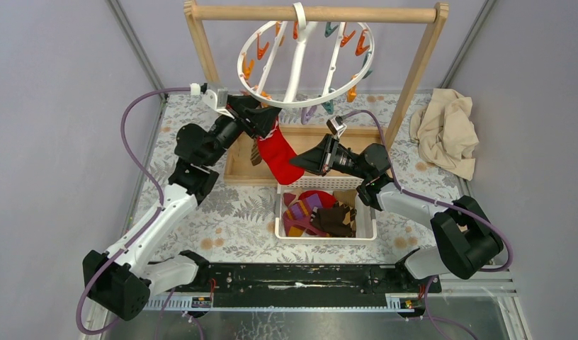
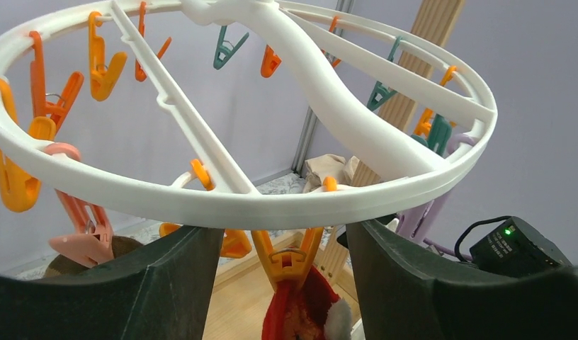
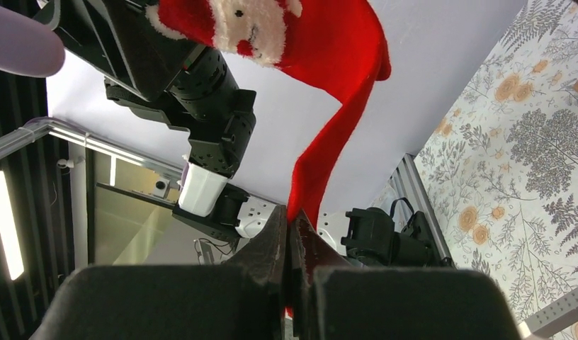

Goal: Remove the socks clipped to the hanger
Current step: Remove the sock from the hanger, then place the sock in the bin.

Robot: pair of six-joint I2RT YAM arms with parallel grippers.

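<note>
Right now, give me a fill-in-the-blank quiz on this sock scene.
The sock pinched by the right gripper is ___.
It hangs from an ___ clip.
The left gripper stands ___ around that clip.
Missing words: red, orange, open.

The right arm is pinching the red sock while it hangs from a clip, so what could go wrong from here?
1. The right end effector is shut on the red sock, which the orange clip holds. Pulling before the clip opens could drag the hanger askew or stretch the sock.
2. The left end effector stands open around that clip, just under the hanger's rim. Closing slightly off might catch the rim instead.
</note>
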